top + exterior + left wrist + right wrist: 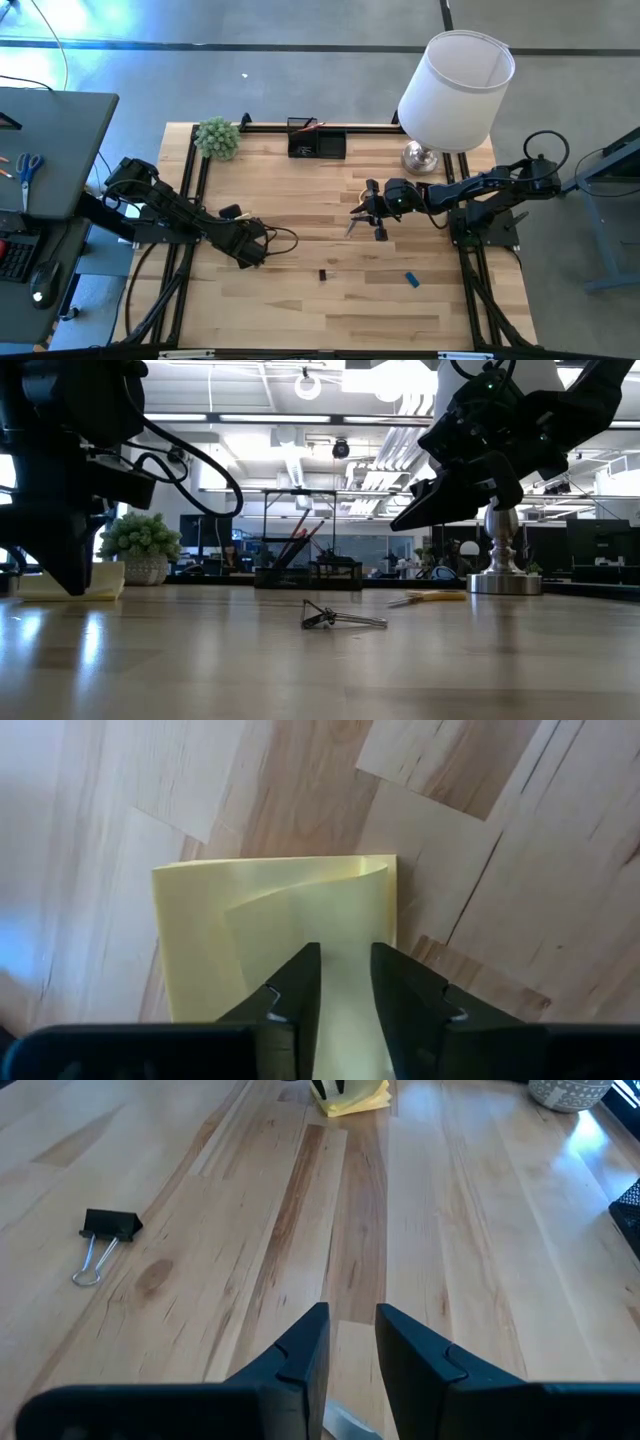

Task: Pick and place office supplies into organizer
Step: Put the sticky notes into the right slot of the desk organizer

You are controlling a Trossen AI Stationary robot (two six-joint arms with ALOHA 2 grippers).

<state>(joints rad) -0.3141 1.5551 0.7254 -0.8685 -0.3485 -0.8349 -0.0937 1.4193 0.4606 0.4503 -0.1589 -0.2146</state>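
While the left gripper [345, 982] hangs over the yellow sticky-note pad [275, 925] near the table's left edge, its fingers stand narrowly apart and hold nothing. We judge the pad light and floppy: its top sheet curls up, so we'd pinch the whole stack at an edge. Roughly square, it has no clear long axis. Right gripper [350, 1342], by the table's middle, is also narrowly parted and looks empty. Organizer [317, 140] sits at the far edge.
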